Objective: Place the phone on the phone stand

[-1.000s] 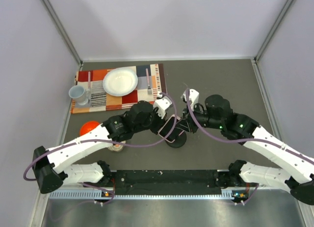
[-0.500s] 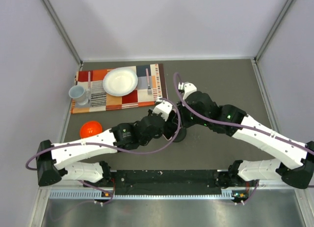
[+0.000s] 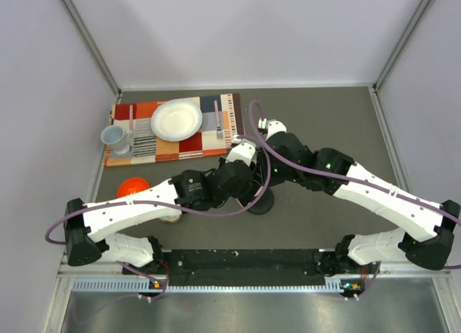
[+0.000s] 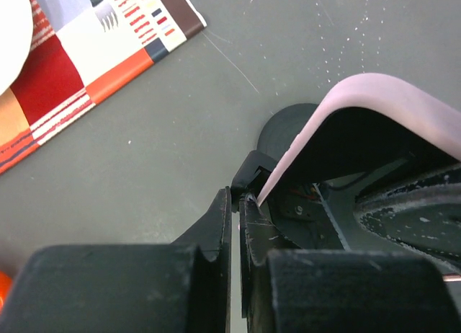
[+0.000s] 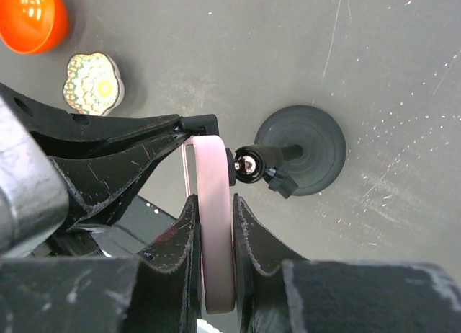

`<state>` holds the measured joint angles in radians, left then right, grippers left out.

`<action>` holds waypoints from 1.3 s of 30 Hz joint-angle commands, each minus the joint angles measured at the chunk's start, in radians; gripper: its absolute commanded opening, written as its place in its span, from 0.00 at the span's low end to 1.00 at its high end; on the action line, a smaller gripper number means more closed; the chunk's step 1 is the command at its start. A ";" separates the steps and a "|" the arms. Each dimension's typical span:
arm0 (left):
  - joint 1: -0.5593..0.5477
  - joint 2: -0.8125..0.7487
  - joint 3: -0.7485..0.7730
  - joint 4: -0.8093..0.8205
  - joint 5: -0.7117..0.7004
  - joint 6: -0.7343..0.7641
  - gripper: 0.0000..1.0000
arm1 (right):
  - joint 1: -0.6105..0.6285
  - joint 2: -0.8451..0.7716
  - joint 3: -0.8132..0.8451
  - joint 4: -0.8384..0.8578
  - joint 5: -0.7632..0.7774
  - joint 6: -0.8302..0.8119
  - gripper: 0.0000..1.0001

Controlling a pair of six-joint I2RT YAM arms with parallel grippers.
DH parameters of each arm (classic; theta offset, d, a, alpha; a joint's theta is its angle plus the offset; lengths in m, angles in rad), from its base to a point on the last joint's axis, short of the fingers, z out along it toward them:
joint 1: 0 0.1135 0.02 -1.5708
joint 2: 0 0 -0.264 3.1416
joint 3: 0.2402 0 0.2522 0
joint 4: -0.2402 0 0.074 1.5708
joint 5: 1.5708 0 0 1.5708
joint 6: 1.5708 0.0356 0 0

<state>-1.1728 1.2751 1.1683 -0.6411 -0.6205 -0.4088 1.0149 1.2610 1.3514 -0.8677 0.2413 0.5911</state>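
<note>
Okay, right end effector [image 5: 215, 203] is pinching the phone [image 5: 213, 167] by its pale pink case edge, one finger on each face. Phone is held edge-on, off the desk [image 5: 403, 73]. Phone stand [image 5: 311, 147] sits just right of those fingers in the right wrist view, round black disc base flat on the desk. Its short neck and shiny ball joint [image 5: 247, 166] reach over to just beside the phone's face; touching or not, can't tell. Left end effector [image 4: 236, 203] is pressed together with nothing between the fingers. Its tips sit right at the phone's end, and the pink edge curves up and away to their right in the left wrist view, the stand's disc just past the tips. From the top, both end effectors meet over the stand and the phone is mostly hidden under the wrists. Up-left beyond the left end effector lies a patterned placemat [image 3: 144, 142] carrying a white plate [image 3: 176, 119], a fork [image 3: 217, 120] and a mug [image 3: 114, 138] at its left end. A glossy orange round object [image 5: 32, 16] and a flower-shaped patterned piece [image 5: 94, 81] lie near each other, well left of the right end effector.
</note>
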 commanded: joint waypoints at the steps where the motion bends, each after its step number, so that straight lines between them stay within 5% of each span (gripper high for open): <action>1: 0.012 -0.062 0.145 -0.100 -0.133 -0.077 0.00 | -0.056 0.038 -0.100 -0.378 0.316 -0.102 0.00; 6: 0.012 -0.088 0.159 -0.123 -0.075 -0.081 0.00 | -0.055 0.034 -0.139 -0.360 0.270 -0.111 0.00; 10: 0.012 -0.140 0.156 -0.123 -0.045 -0.074 0.27 | -0.056 0.003 -0.173 -0.349 0.214 -0.122 0.00; 20: 0.013 -0.287 0.070 -0.088 0.014 -0.015 0.61 | -0.055 -0.080 -0.250 -0.241 0.024 -0.165 0.00; 24: 0.059 -0.355 -0.005 0.056 0.209 0.076 0.96 | -0.065 -0.133 -0.250 -0.209 -0.030 -0.157 0.00; 27: 0.134 -0.365 -0.042 0.136 0.394 0.088 0.98 | -0.073 -0.146 -0.264 -0.203 -0.062 -0.129 0.00; 30: 0.284 -0.303 -0.061 0.188 0.747 0.107 0.98 | -0.073 -0.153 -0.268 -0.195 -0.086 -0.108 0.00; 34: 0.427 -0.254 -0.125 0.305 1.083 0.114 0.98 | -0.094 -0.202 -0.276 -0.159 -0.149 -0.115 0.13; 39: 0.437 -0.169 -0.147 0.405 1.170 0.111 0.98 | -0.209 -0.300 -0.288 -0.125 -0.237 -0.165 0.49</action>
<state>-0.7422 1.0702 1.0203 -0.4004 0.3313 -0.3134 0.8799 1.0115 1.1095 -0.7956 0.0528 0.5106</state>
